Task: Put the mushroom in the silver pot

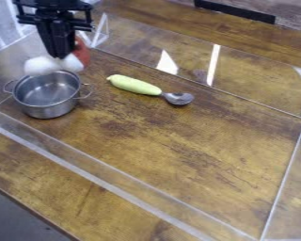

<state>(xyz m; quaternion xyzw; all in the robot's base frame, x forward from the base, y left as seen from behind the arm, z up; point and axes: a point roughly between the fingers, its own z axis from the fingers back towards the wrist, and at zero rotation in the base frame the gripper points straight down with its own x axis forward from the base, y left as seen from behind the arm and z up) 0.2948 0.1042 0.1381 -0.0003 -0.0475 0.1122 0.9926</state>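
My gripper (60, 58) hangs in the air at the upper left, pointing down and shut on the mushroom (46, 63). The toy's white stem sticks out to the left of the fingers and its red-brown cap shows on the right. The silver pot (46, 93) sits on the wooden table just below the mushroom. It is round and shiny, with small side handles, and nothing lies inside it.
A spoon with a thick yellow-green handle and a small grey bowl lies right of the pot. Clear plastic walls (140, 202) run around the work area.
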